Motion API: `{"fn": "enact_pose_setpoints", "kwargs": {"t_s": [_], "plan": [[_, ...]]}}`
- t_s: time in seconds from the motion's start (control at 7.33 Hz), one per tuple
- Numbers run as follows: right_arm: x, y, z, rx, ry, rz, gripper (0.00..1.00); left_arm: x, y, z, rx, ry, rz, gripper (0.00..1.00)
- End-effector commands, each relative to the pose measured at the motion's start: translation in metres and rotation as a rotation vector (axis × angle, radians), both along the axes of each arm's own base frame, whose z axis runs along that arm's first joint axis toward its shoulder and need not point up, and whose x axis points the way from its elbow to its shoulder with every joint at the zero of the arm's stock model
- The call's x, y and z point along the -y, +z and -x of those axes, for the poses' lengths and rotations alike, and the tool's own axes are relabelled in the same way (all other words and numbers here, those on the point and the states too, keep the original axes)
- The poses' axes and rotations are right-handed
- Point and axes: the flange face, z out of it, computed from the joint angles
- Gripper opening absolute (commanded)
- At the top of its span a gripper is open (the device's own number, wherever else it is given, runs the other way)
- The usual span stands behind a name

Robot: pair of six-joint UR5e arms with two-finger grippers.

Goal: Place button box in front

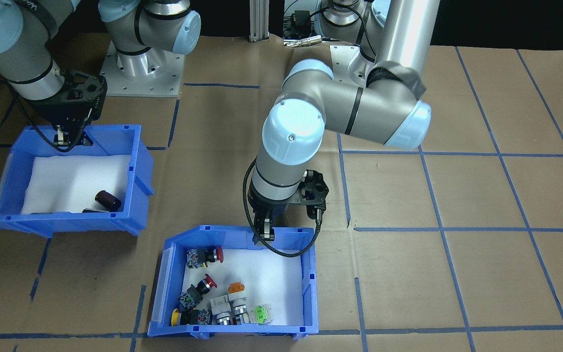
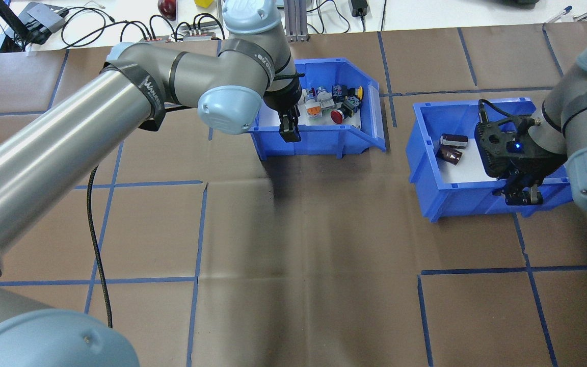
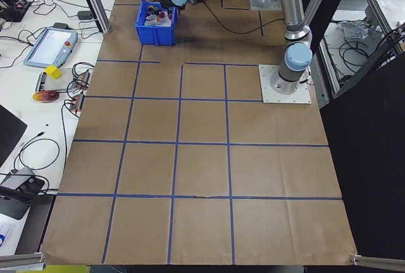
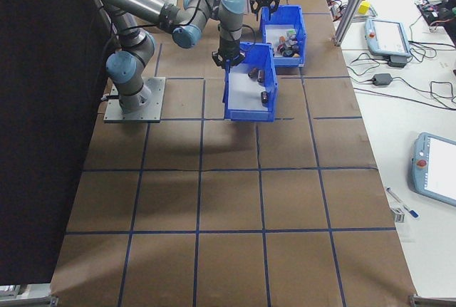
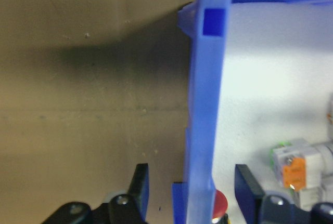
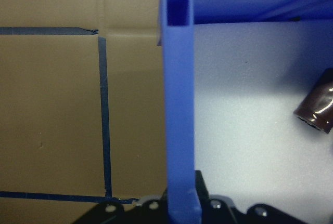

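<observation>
The button box (image 1: 311, 283) (image 2: 370, 102) is a blue open-top bin with a white foam liner and several coloured push-button switches (image 1: 225, 308). It sits toward the table's far side from the robot. My left gripper (image 2: 289, 127) is open and straddles the box's near wall (image 5: 205, 104), with a gap on each side of the wall. My right gripper (image 2: 520, 196) is shut on the near wall (image 6: 179, 104) of a like blue bin (image 1: 140, 156) holding dark brown cylinders (image 2: 451, 148).
Brown paper with a blue tape grid (image 2: 196, 229) covers the table. The arms' base plates lie on the robot's side of the bins. Cables and gear (image 2: 171, 30) line the far edge, and a teach pendant (image 3: 49, 45) rests on the side bench.
</observation>
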Motion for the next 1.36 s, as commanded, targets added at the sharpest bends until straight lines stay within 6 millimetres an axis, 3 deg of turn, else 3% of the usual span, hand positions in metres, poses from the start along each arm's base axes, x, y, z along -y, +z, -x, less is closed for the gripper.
{"fn": "enact_pose_setpoints", "kwargs": {"t_s": [0.0, 0.14, 0.27, 0.55, 0.68, 0.95, 1.23], "plan": [[-0.025, -0.005, -0.010, 0.002, -0.001, 0.000, 0.09, -0.004, 0.064, -0.039, 0.020, -0.219, -0.051, 0.84], [-0.035, -0.005, -0.025, 0.007, -0.044, 0.007, 0.09, -0.016, 0.096, -0.069, 0.018, -0.389, -0.035, 0.98], [-0.045, -0.009, -0.051, 0.005, -0.034, 0.003, 0.09, -0.021, 0.129, -0.108, 0.017, -0.560, 0.019, 0.98], [-0.060, -0.014, -0.092, -0.001, -0.059, -0.006, 0.09, -0.057, 0.172, -0.150, 0.033, -1.029, 0.040, 0.98], [-0.068, -0.013, -0.117, -0.005, -0.062, 0.000, 0.09, -0.076, 0.186, -0.166, 0.066, -1.240, 0.068, 0.98], [-0.081, -0.012, -0.167, -0.002, -0.090, 0.051, 0.09, -0.110, 0.188, -0.203, 0.101, -1.509, 0.078, 0.99], [-0.101, -0.019, -0.224, 0.010, -0.068, 0.086, 0.09, -0.137, 0.202, -0.209, 0.124, -1.586, 0.098, 0.99]]}}
